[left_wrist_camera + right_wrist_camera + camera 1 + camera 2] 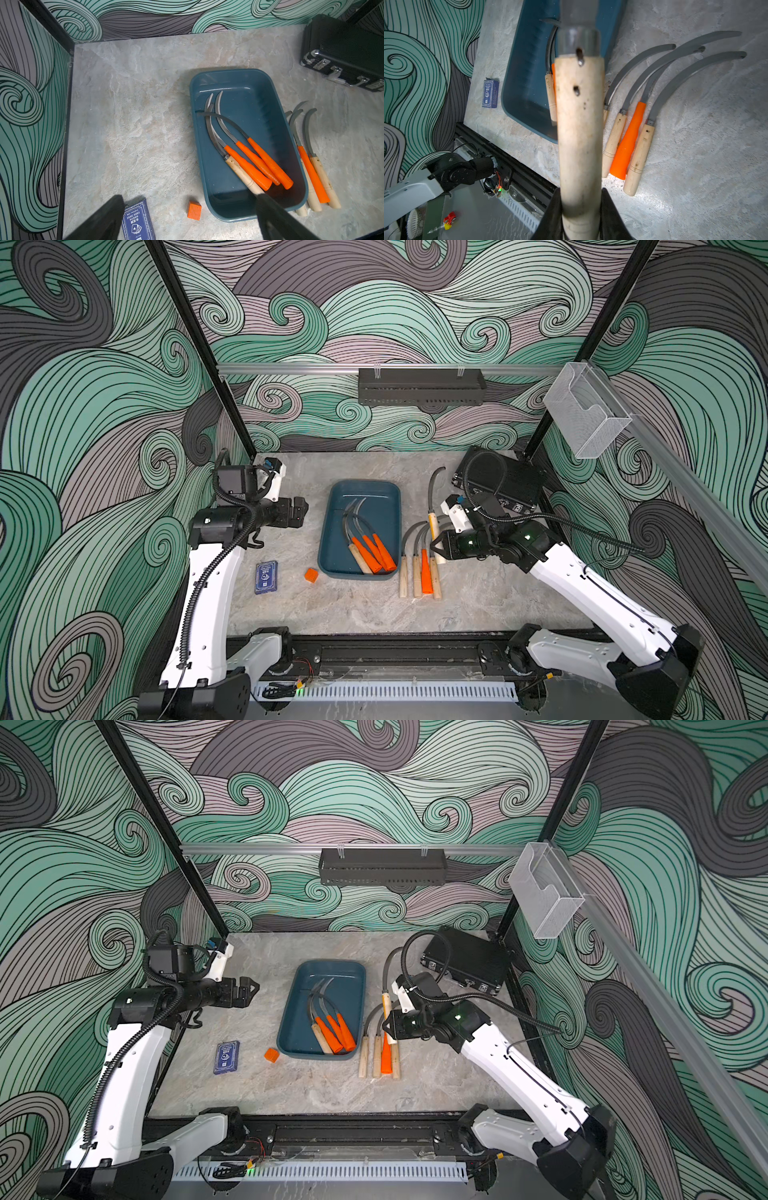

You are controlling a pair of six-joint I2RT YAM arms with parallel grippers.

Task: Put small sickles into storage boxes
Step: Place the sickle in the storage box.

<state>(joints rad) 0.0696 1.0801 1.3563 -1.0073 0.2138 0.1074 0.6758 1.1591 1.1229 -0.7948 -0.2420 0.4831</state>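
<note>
The dark teal storage box (360, 492) (245, 83) sits mid-table and holds several small sickles (371, 552) (255, 162), orange and wooden handles toward the front. Several more sickles (419, 570) (629, 133) lie side by side on the table just right of it. My right gripper (436, 546) (580, 194) is shut on the pale wooden handle of one sickle (432, 522) (386, 1006) (579, 116), held above that row with its grey blade pointing to the back. My left gripper (301, 512) (190, 200) hovers left of the box, open and holding nothing.
A black latch case (500, 481) stands at the back right, close behind the right arm. A blue card deck (266, 576) and a small orange cube (311, 574) lie front left of the box. A clear bin (586, 414) and a black shelf (419, 387) hang on the walls.
</note>
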